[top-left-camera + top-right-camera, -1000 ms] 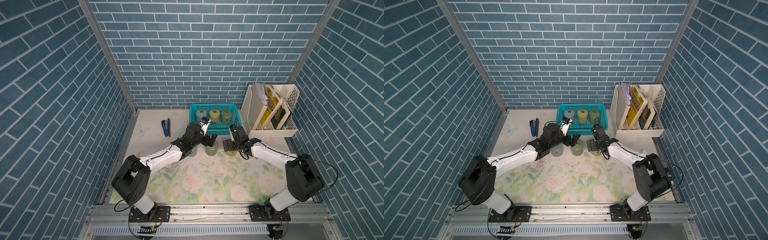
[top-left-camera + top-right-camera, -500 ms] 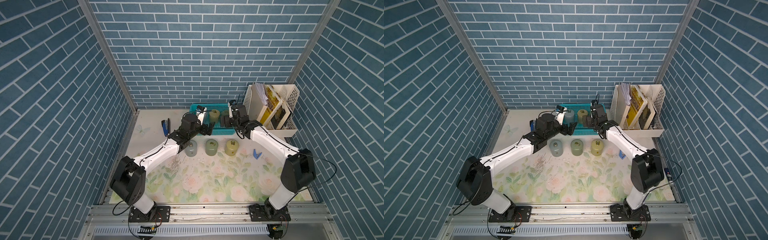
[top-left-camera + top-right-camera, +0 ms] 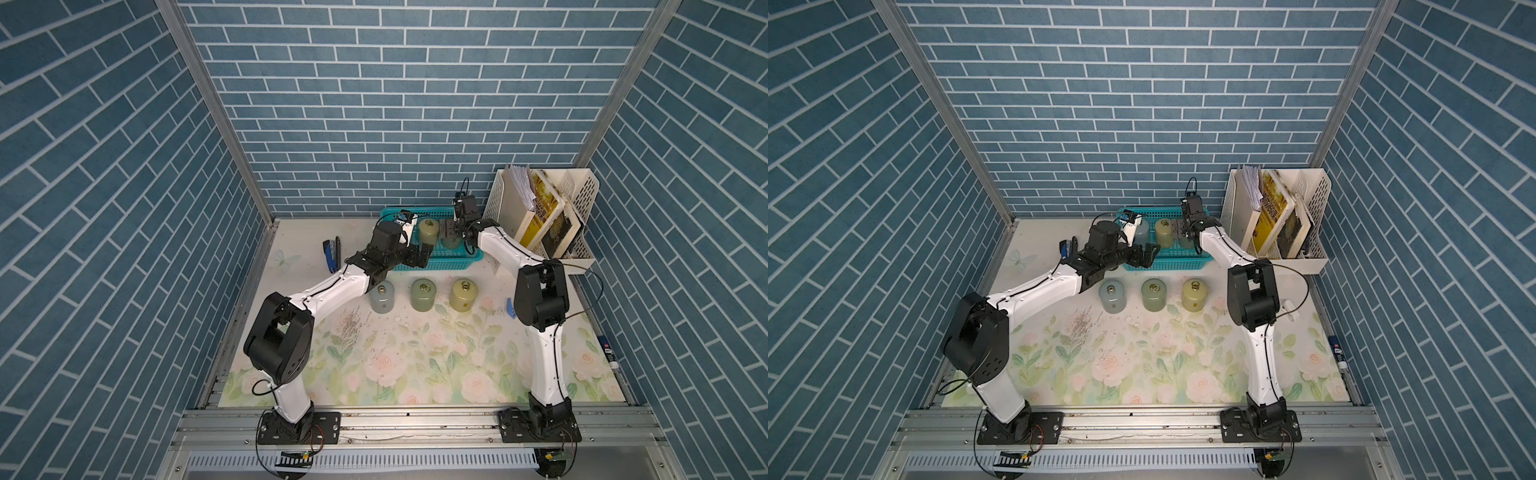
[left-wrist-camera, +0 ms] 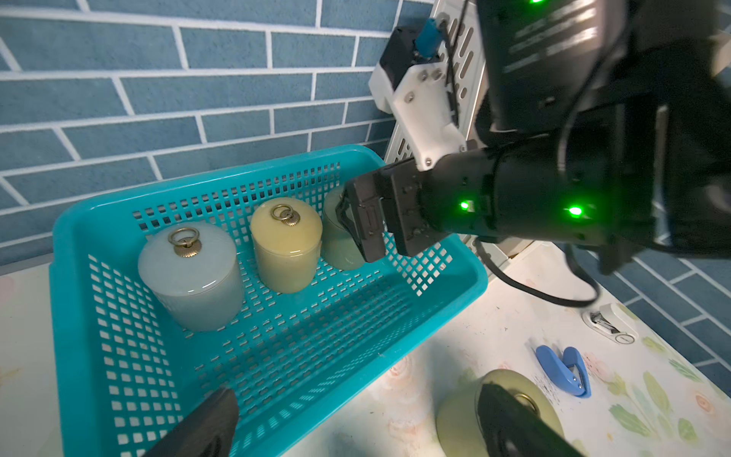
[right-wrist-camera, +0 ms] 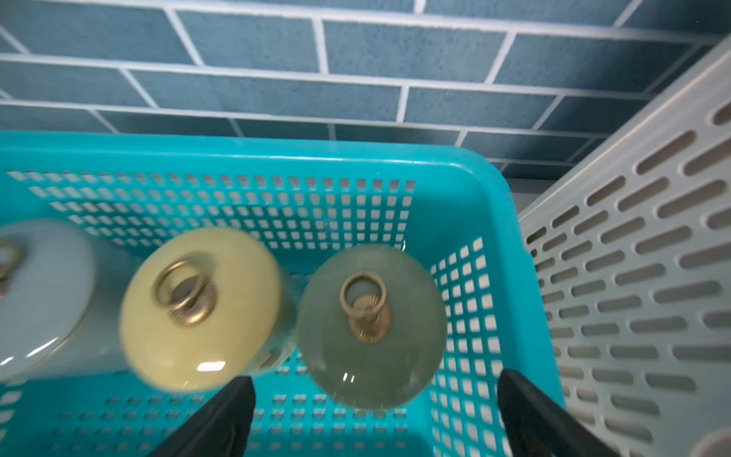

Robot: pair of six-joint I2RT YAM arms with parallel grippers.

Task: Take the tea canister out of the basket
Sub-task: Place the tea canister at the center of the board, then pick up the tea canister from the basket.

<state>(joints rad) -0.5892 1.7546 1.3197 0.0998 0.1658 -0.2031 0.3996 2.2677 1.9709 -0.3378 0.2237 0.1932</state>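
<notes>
Nearest the camera, two white-and-black robot arms rise from a metal rail and reach away over a floral table mat [image 3: 415,365]. Partway across the mat, three lidded tea canisters stand upright in a row, apart from each other: a pale grey-blue one [image 3: 382,296], a sage green one [image 3: 423,294] and a yellow-green one [image 3: 464,294].

Just beyond them sits the teal basket [image 3: 432,262], close to the back brick wall. The left gripper [image 3: 417,254] hovers at the basket's near rim with its jaws spread wide, holding nothing.

Inside the basket, in the left wrist view, three more canisters stand in a row along its far side: a pale grey-blue canister in the basket [image 4: 190,273], a yellow canister in the basket [image 4: 285,247] and a green canister in the basket [image 5: 372,328] at the end nearest the white file rack [image 3: 579,224]. The right gripper [image 4: 362,225] hangs directly over this green canister, jaws wide open on either side of it, not gripping it.

A blue stapler [image 3: 331,254] lies on the table by the left wall.
</notes>
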